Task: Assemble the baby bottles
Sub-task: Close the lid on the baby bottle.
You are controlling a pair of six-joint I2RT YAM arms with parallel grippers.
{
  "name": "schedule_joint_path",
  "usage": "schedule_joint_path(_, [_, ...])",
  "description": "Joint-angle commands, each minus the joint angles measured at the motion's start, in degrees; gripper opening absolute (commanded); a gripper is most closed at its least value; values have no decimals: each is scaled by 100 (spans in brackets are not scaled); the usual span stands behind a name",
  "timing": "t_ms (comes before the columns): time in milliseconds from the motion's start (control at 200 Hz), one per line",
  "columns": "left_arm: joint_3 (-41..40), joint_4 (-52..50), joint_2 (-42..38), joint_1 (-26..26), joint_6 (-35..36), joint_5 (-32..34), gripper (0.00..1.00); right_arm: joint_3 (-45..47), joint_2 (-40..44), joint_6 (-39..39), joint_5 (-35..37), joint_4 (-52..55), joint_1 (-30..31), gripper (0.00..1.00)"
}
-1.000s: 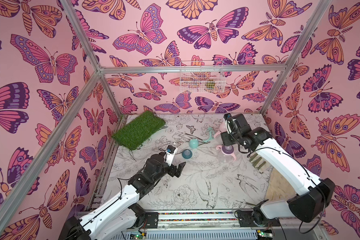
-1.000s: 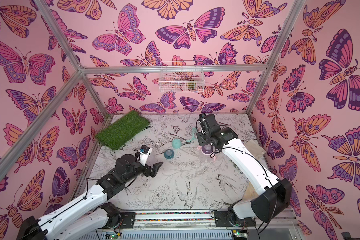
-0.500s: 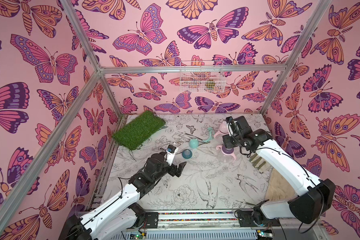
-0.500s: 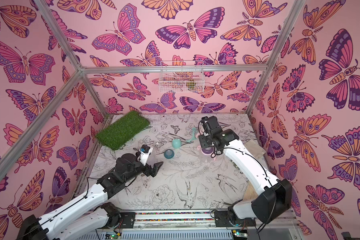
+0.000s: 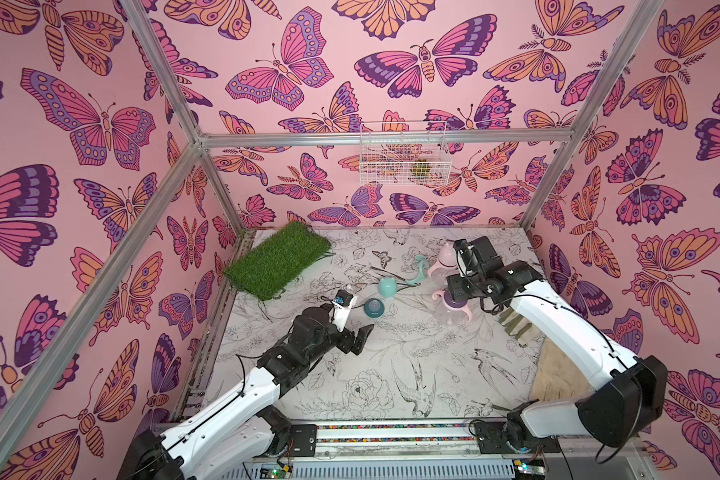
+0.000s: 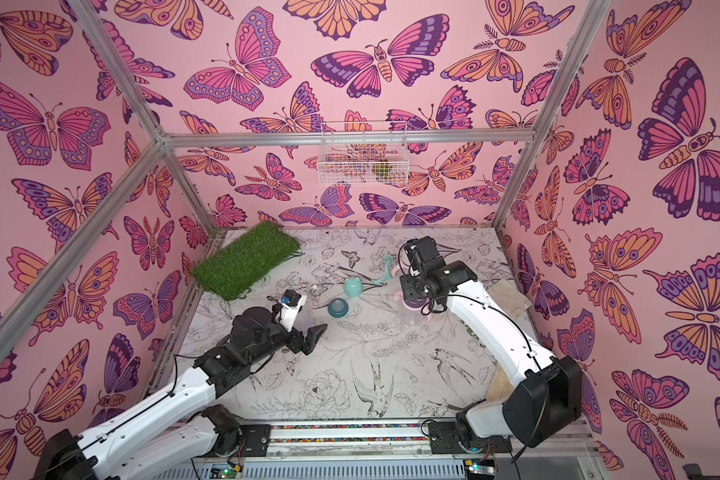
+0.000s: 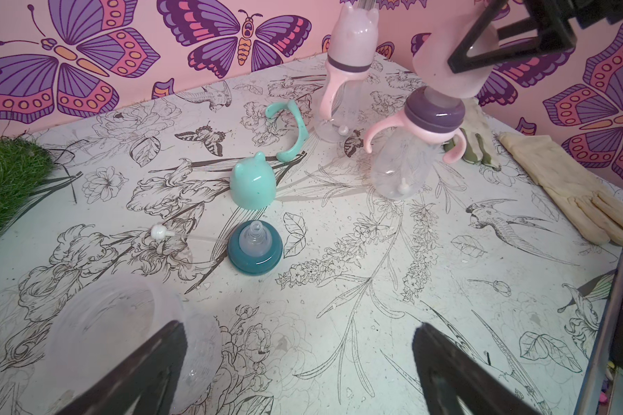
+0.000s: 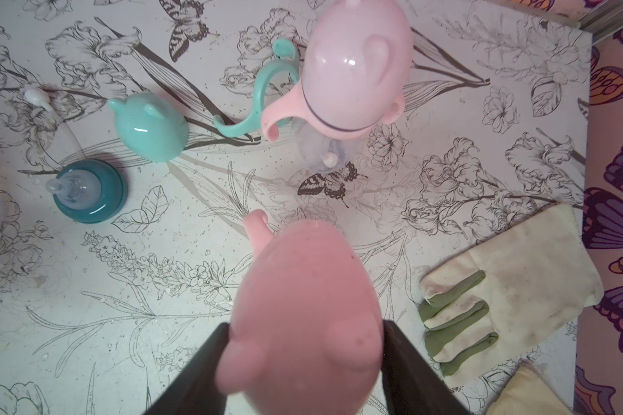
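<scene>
At about 2 o'clock from the table's point(image 5: 391, 374) middle in both top views, the right gripper point(image 8: 303, 359) is clamping a pink cap point(image 8: 303, 305) between its two dark fingers point(image 8: 202, 373), one pressing on each side of the dome. It is holding the cap tilted over the purple collar point(image 7: 434, 115) of a clear bottle with pink handles point(image 7: 403, 158), which is standing upright; whether the cap's rim is seated on the collar I cannot tell. The right arm point(image 5: 558, 316) is reaching in from 4 o'clock, its wrist bending down over the bottle. At 12 o'clock of that bottle a capped bottle point(image 7: 349, 72) is standing.

Near the table's middle the left gripper point(image 7: 299, 370) is gaping wide and gripping nothing, the left arm point(image 5: 242, 395) stretching in from 7 o'clock. A bare clear bottle point(image 7: 123, 330) is lying just beside one finger; contact is unclear. At 12 o'clock of the left gripper a teal collar with nipple point(image 7: 255, 248) is sitting, with a teal cap point(image 7: 253, 183) and a teal handle ring point(image 7: 292, 133) lying farther on. A pair of gloves point(image 8: 511, 287) is lying at 3 o'clock.
</scene>
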State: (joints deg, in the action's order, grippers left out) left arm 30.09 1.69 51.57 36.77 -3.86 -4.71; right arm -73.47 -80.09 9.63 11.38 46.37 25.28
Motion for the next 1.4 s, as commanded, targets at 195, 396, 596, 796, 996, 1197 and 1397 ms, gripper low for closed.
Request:
schedule_joint_path(195, [121,129,73,10,52,-99,100,364,128,153,-313,-223,-93,60])
schedule_joint_path(396, [120,127,72,5,54,-91,100,377,90,131,-335,-277,-117,62])
schedule_joint_path(596, [129,129,90,11,54,-91,100,385,142,136,-263,-282,-133,64])
schedule_joint_path(796, [129,129,112,5,61,-127,100,395,132,126,-277,-288,-163,66])
schedule_joint_path(996, [129,129,113,10,72,-135,100,395,160,127,-261,-309,-172,67])
schedule_joint_path(1197, [138,125,117,7,73,-162,100,395,148,125,-283,-313,-199,69])
schedule_joint_path(1397, [129,129,116,6,73,-188,100,404,97,120,-325,-301,-225,71])
